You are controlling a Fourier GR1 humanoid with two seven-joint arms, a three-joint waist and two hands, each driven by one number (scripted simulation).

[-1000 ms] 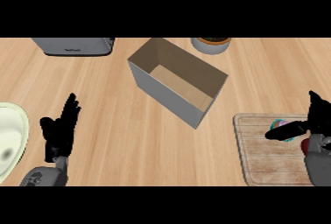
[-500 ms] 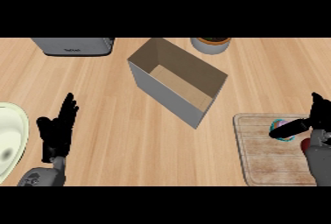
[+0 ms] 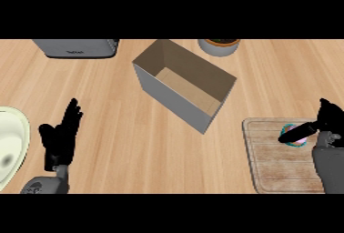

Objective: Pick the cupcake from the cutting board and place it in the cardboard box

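The cupcake [image 3: 294, 142], with teal and pink showing, sits on the wooden cutting board [image 3: 275, 168] at the lower right. My right hand [image 3: 328, 122] is at the cupcake's right side. Its thumb [image 3: 297, 133] lies across the cupcake's top and hides much of it, while the fingers still point up and are not curled round it. The open cardboard box [image 3: 184, 88] stands at the centre, grey outside and brown inside, with nothing in it. My left hand [image 3: 60, 139] rests open at the lower left, fingers up, far from the board.
A pale green plate [image 3: 9, 145] sits at the left edge beside my left hand. A grey toaster [image 3: 75, 47] stands at the back left and a pot [image 3: 220, 46] at the back, right of centre. Bare wooden counter lies between box and board.
My right hand has sunk slightly and closed in on the cupcake, its thumb now lying over the top. The cupcake, the box and the left hand have stayed put.
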